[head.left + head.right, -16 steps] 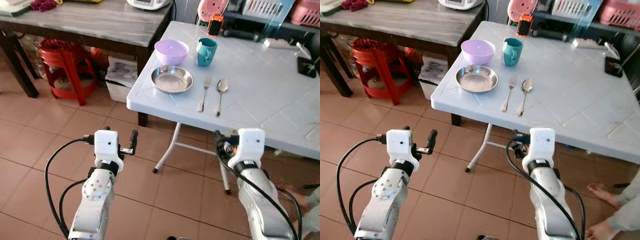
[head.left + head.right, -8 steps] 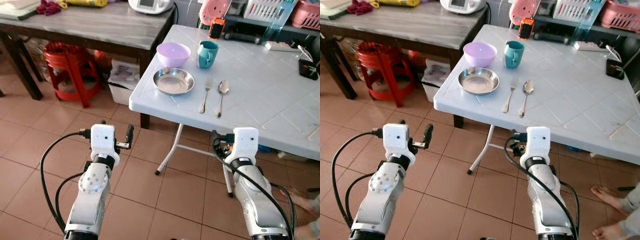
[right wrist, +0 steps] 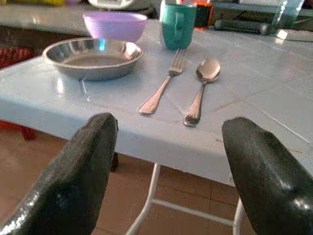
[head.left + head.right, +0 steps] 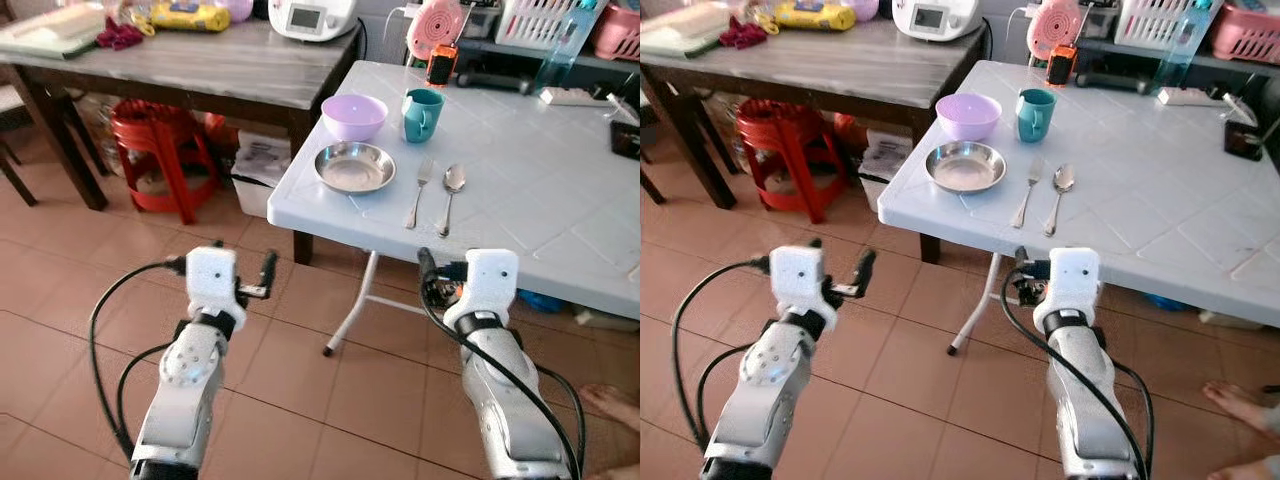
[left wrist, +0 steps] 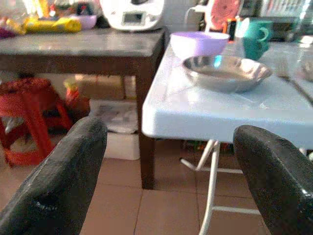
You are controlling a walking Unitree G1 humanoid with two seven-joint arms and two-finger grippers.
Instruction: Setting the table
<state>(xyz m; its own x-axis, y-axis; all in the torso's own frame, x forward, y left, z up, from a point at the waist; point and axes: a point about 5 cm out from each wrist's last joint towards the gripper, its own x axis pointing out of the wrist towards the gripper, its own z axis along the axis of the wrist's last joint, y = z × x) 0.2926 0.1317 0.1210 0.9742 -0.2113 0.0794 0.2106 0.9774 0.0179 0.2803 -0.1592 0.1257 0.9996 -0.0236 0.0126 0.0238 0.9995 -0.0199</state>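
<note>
Terracotta floor tiles spread under a white folding tabletop (image 4: 520, 180), with a dark wooden table (image 4: 200, 60) beside it and a red stool (image 4: 155, 130) tucked below that. Near the white tabletop's corner sit a steel plate (image 4: 354, 167), a purple bowl (image 4: 354, 116) just behind it, and a teal mug (image 4: 422, 113) to the bowl's right. A fork (image 4: 418, 190) and a spoon (image 4: 450, 195) lie side by side to the right of the plate, close together but not touching.

Both arms are raised short of the table edge. The left hand (image 5: 166, 186) is released, its fingers spread wide with nothing between them; the right hand (image 3: 171, 181) is likewise released and empty, facing the fork and spoon across the table edge.

The setting looks largely laid out, so the step in hand is probably an approach to adjust or add a piece. To do it well, the robot should come closer squarely, lift the hands above the table edge before reaching, and come down on thin cutlery from above with fingers across the handle, since flat pieces slide easily on smooth plastic.

The plate and the bowl both look empty; whether the mug holds anything cannot be told.
</note>
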